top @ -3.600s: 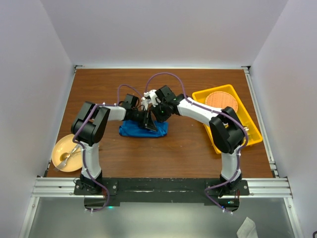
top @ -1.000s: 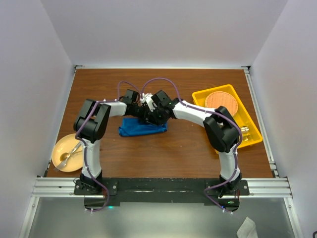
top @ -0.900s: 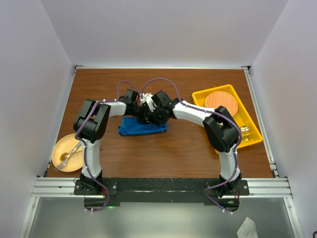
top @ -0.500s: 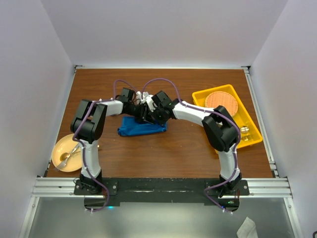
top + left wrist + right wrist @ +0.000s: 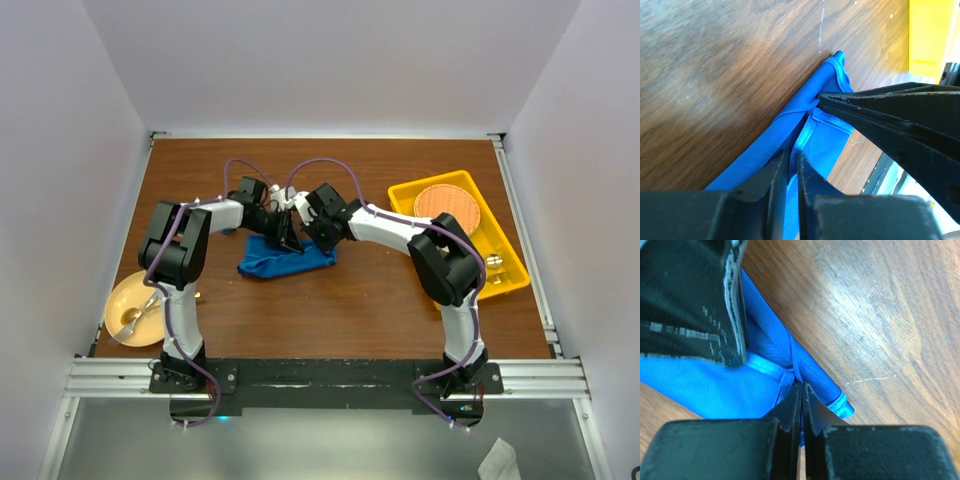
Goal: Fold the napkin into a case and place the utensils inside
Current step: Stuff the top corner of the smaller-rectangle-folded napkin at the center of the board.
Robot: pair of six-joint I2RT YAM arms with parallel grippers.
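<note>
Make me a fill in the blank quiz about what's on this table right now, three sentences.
1. The left gripper and the right gripper are both shut on the ____ napkin.
2. The orange plate lies in the ____ tray.
3. The gold spoon rests in the bowl beside the ____ arm.
Missing words: blue; yellow; left.

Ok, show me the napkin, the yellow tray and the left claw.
napkin (image 5: 268,263): top external view, its near left part.
yellow tray (image 5: 403,193): top external view, its far left corner.
left claw (image 5: 791,156): left wrist view, midway between its fingertips.
</note>
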